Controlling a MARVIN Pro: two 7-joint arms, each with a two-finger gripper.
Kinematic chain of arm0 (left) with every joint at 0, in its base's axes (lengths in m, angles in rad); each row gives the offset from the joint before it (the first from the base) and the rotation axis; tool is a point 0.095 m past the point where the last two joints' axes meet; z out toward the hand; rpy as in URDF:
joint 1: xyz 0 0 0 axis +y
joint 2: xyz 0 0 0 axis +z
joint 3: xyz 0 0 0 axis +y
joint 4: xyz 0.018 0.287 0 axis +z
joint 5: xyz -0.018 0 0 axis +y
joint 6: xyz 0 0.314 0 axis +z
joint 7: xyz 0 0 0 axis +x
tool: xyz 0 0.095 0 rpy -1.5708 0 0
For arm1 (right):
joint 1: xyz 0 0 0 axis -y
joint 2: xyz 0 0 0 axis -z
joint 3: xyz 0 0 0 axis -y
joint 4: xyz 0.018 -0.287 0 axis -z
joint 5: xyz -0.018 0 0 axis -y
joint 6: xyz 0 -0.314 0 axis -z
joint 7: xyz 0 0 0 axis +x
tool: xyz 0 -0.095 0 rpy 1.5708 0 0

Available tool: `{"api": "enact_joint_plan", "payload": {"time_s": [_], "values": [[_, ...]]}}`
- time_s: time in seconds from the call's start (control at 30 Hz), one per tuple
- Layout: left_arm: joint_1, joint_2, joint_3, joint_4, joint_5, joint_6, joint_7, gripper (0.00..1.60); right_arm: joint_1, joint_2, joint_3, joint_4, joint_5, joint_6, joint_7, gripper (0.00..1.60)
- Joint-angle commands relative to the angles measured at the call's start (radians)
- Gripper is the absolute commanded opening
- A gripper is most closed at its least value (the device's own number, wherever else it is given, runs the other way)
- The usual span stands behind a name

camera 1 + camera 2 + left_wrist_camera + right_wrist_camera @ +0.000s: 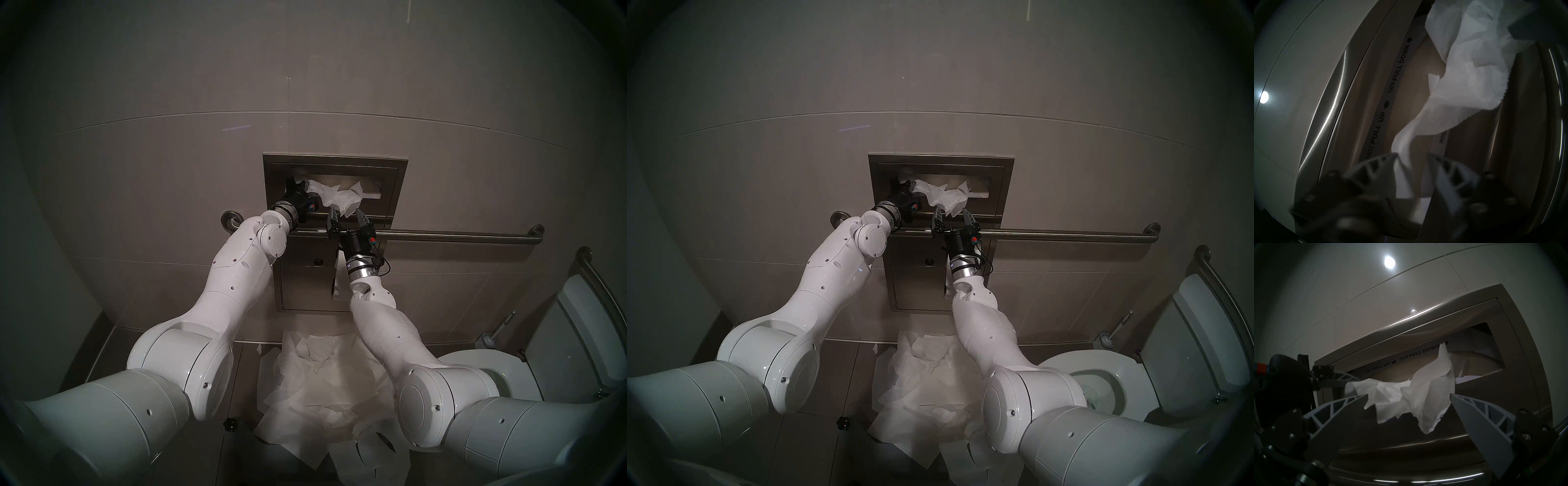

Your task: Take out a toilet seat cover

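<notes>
We see the cover (pixel 1412 395) bunched in the dispenser (pixel 397 190) slot, running sideways from our left gripper (pixel 1412 168) and drooping just above our right gripper (pixel 1408 397). Left fingers (pixel 1383 162) flank its twisted end; whether they pinch it we cannot tell. Right jaws stand spread. A grab bar (pixel 458 236) crosses below. Loose sheets (pixel 322 380) litter the floor.

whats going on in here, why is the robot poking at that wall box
It's pulling a seat cover out of the steel wall dispenser. The left gripper is at the slot's left end with a twisted end of the sheet between its jaws; whether they have closed on it is unclear. The right gripper waits open just below the hanging bunch. More sheets litter the floor.
</notes>
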Motion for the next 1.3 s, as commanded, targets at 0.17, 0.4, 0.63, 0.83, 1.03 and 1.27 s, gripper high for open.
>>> {"api": "enact_joint_plan", "payload": {"time_s": [0.17, 0.4, 0.63, 0.83, 1.03, 1.27], "values": [[-0.085, -0.01, -0.003, 0.012, 0.012, -0.018, 0.037, 0.0, 0.034, 0.008, -0.002, -0.031, 0.002, -0.012, 0.007, 1.6], [-0.086, -0.016, -0.012, 0.017, 0.009, -0.022, 0.04, 0.0, 0.055, 0.015, -0.001, -0.02, 0.002, -0.013, 0.004, 0.66], [-0.092, -0.016, -0.018, 0.025, 0.01, -0.02, 0.045, 0.0, 0.068, 0.031, 0.001, -0.007, 0.001, -0.018, 0.0, 0.0], [-0.096, -0.016, -0.022, 0.027, 0.01, -0.024, 0.046, 0.0, 0.085, 0.034, -0.003, -0.004, -0.009, -0.028, -0.004, 0.0], [-0.085, -0.028, -0.024, 0.001, 0.004, -0.03, 0.053, 0.0, 0.135, 0.047, -0.024, -0.022, -0.043, -0.038, -0.004, 0.0], [-0.076, -0.039, -0.027, -0.015, 0.0, -0.033, 0.054, 0.0, 0.19, 0.056, -0.052, -0.049, -0.086, -0.021, -0.023, 0.0]]}}
